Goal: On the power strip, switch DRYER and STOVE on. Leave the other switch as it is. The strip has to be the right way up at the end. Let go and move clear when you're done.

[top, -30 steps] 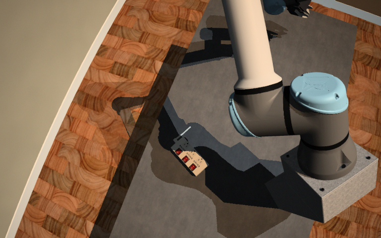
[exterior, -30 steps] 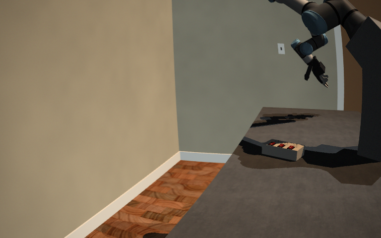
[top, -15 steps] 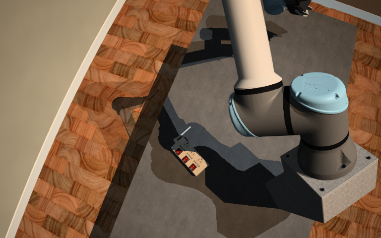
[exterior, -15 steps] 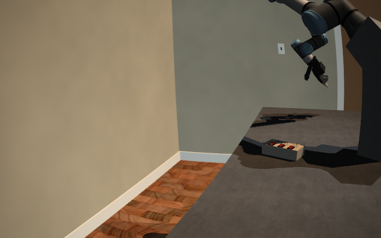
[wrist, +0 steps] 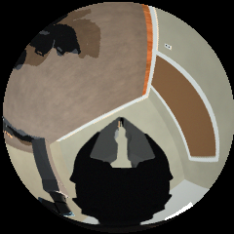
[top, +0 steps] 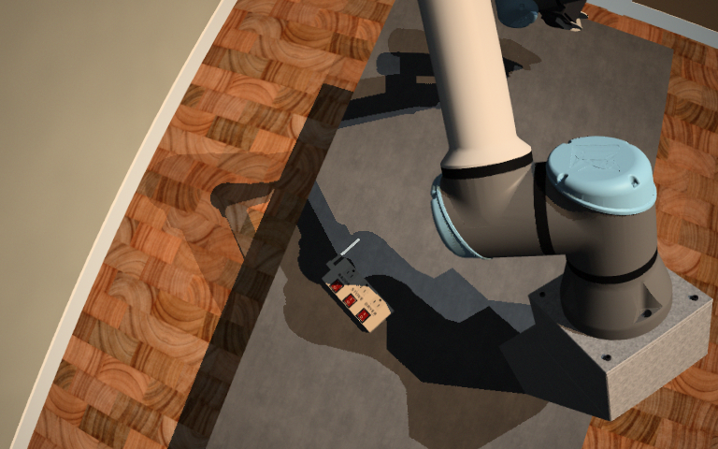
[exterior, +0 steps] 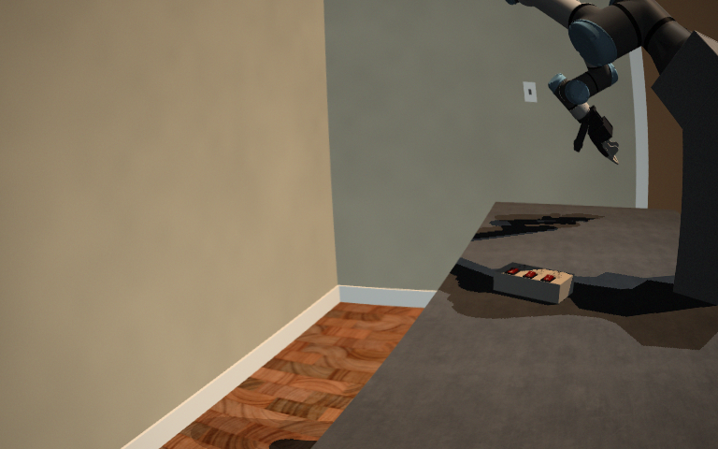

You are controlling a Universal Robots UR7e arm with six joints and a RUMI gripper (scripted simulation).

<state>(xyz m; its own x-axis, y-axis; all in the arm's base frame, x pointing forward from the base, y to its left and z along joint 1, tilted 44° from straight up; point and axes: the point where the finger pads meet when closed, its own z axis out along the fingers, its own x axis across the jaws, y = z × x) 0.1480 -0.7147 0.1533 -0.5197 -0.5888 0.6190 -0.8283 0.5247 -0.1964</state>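
Observation:
The power strip [top: 355,297] is a small tan box lying switch side up on the grey table top, partly in the arm's shadow. It carries three red rocker switches [top: 346,296] with small labels beside them, too small to read surely. It also shows in the exterior view [exterior: 533,282]. My gripper [exterior: 612,153] hangs high above the far end of the table, far from the strip. Its fingers are shut together with nothing between them, as the wrist view [wrist: 120,126] shows. In the top view only the gripper's tip [top: 568,18] shows at the top edge.
The arm's base [top: 613,296] stands on a grey block [top: 627,349] at the table's right side. The table's left edge [top: 253,265] drops to a wooden floor. A short white cable stub [top: 351,246] sticks out of the strip's far end.

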